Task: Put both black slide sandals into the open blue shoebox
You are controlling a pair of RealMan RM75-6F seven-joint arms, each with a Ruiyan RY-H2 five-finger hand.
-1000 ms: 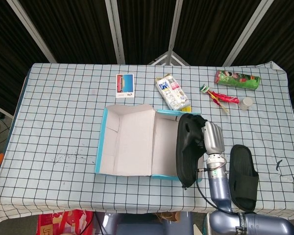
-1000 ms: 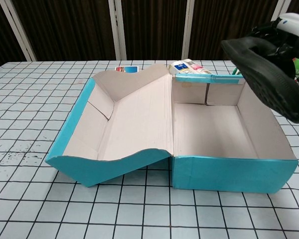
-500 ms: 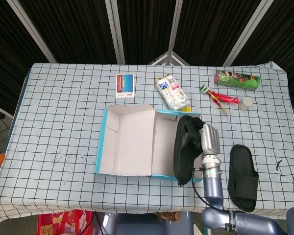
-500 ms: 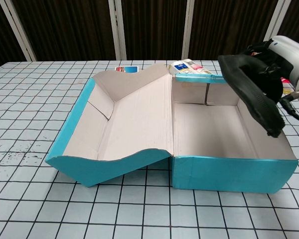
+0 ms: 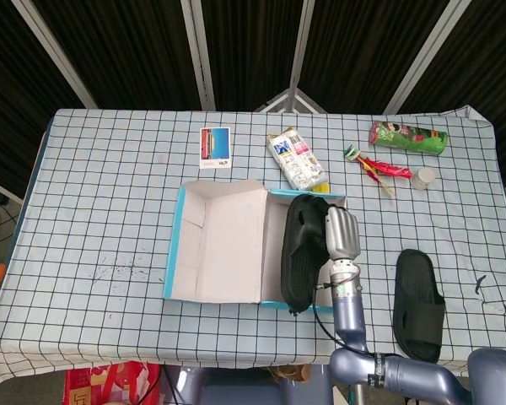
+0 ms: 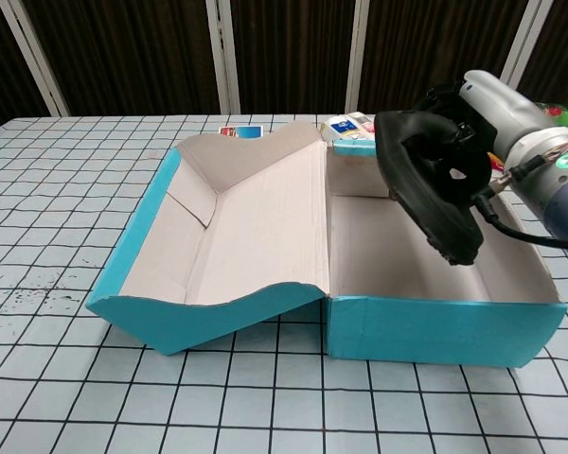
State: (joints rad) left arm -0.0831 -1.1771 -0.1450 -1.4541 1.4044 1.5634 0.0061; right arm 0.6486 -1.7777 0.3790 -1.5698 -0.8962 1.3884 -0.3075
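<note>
Right robot hand [image 6: 488, 109] grips a matte black rubber slide sandal [image 6: 426, 184], tilted over the plain cardboard interior of the open blue shoebox [image 6: 435, 329]. Second sandal [image 5: 418, 303] lies flat on the checked tabletop [image 5: 101, 202], right of the box; no readable writing.

The desk [image 5: 101, 194] is covered with a white cloth with a black grid. In the middle of it stands the open blue shoebox [image 5: 215, 245], with its lid folded out to the left. Behind the box lie a small card [image 5: 215, 146] and a white packet [image 5: 297, 159]. At the far right there are a green can [image 5: 409, 137] on its side, a red wrapper [image 5: 379, 166] and a small round lid [image 5: 422, 177]. One black slide sandal [image 5: 418, 302] lies on the cloth near the front right edge, well apart from the box.
</note>
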